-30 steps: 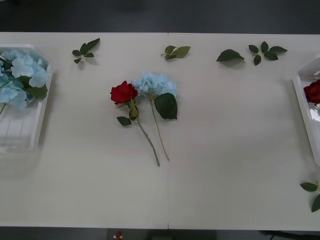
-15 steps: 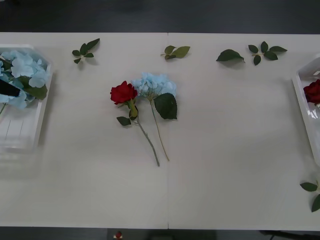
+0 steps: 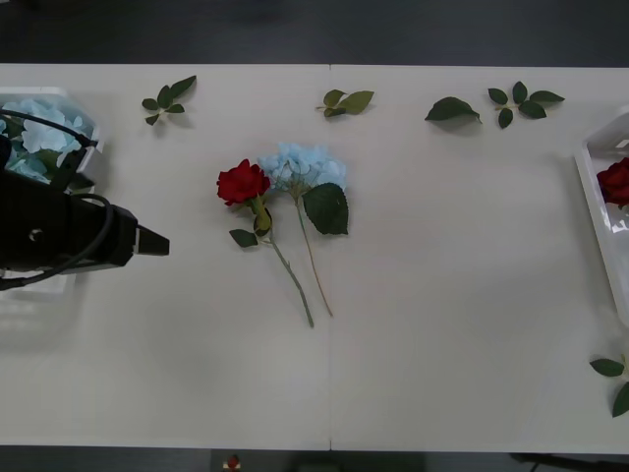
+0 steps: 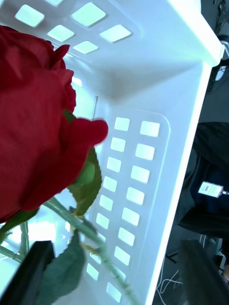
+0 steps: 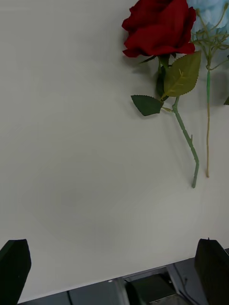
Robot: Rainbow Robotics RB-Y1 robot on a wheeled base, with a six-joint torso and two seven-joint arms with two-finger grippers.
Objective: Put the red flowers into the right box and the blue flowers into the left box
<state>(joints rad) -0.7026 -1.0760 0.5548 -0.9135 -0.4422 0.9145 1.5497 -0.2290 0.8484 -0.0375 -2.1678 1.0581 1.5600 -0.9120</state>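
Observation:
One red flower [image 3: 243, 183] and one blue flower [image 3: 303, 167] lie side by side mid-table, stems toward me. My left gripper [image 3: 152, 241] hovers open left of them, just right of the left box [image 3: 39, 287], which holds blue flowers [image 3: 44, 133]. The left wrist view has the same rose [image 5: 160, 26] and a bit of blue bloom [image 5: 210, 9] ahead of the empty gripper [image 5: 114, 259]. At the right edge the right box [image 3: 598, 187] holds a red flower [image 3: 617, 182]. My right gripper [image 4: 114, 269] is open above that box [image 4: 157, 76], close beside a rose [image 4: 33, 119].
Loose green leaf sprigs lie along the far side of the table [image 3: 167, 96], [image 3: 346, 100], [image 3: 452, 110], [image 3: 521, 101], and another at the near right [image 3: 614, 379]. The white table [image 3: 442, 295] is bare between the middle flowers and the right box.
My left arm has swung out from over the left box and moved right toward the table's middle. The flowers on the table have stayed put.

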